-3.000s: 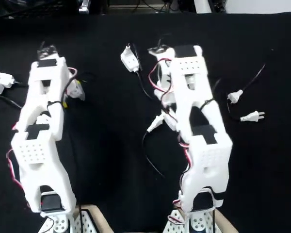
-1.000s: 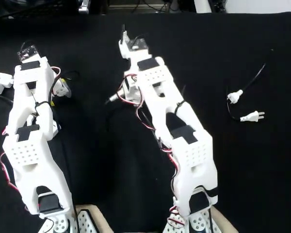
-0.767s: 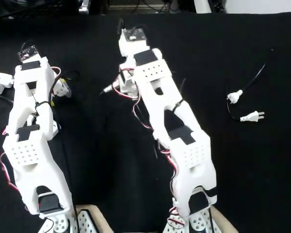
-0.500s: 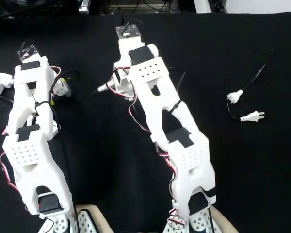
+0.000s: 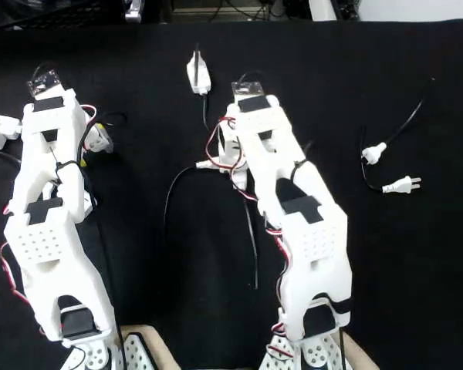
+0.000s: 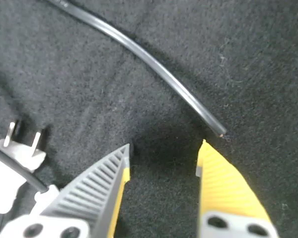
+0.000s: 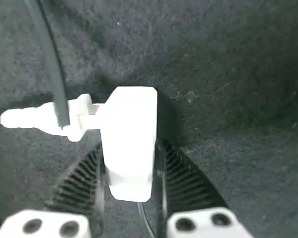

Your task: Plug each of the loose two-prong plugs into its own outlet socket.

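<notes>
The black-clothed table [image 5: 436, 297] bore an upper plug [image 5: 374, 153] near a lower plug [image 5: 401, 184] toward its right side. A white socket block [image 5: 198, 75] lay at its far middle.

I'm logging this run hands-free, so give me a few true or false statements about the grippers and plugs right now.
1. The left gripper is open. True.
2. The right gripper is empty. False: it is shut on a white socket block.
3. Two loose plugs lie on the black cloth, apart from both arms. True.
4. The left gripper holds a plug. False: a two-prong plug lies on the cloth beside it.
</notes>
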`<state>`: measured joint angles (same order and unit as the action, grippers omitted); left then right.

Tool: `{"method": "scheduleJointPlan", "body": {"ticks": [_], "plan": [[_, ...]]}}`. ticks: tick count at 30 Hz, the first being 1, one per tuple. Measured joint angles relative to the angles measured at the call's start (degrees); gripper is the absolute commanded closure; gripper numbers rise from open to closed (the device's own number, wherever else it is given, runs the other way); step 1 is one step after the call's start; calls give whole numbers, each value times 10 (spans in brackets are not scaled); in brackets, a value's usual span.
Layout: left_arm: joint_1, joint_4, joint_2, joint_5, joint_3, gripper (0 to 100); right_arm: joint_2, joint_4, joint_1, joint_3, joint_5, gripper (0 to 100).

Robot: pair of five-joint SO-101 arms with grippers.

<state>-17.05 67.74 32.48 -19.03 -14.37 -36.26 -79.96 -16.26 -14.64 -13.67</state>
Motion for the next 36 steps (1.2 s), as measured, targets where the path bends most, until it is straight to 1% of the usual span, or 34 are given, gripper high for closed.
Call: {"method": "scheduleJointPlan", "body": {"ticks": [3, 6, 11, 14, 18, 24, 27, 29, 32, 36], "plan": [[0, 0, 0, 0, 0, 779, -3, 0, -4, 4, 0, 871], [0, 0, 0, 0, 0, 777, -3, 0, -11, 4, 0, 833], [0, 0, 0, 0, 0, 776, -4, -18, -30, 4, 0, 825], [9, 0, 0, 6, 0, 776, -4, -41, -30, -9, 18, 825], [40, 29, 0, 63, 0, 775, -4, -80, -25, -40, 37, 825], [93, 67, 0, 166, 0, 775, -4, -96, 12, -59, 68, 825], [127, 50, -8, 216, 32, 779, -4, -91, 23, -59, 83, 825], [132, 24, -33, 241, 63, 779, -4, -77, 25, -59, 90, 825], [136, -22, -83, 245, 115, 780, -4, -52, 25, -50, 91, 825], [142, -83, -196, 253, 200, 780, -4, -35, 26, -39, 91, 825]]}}
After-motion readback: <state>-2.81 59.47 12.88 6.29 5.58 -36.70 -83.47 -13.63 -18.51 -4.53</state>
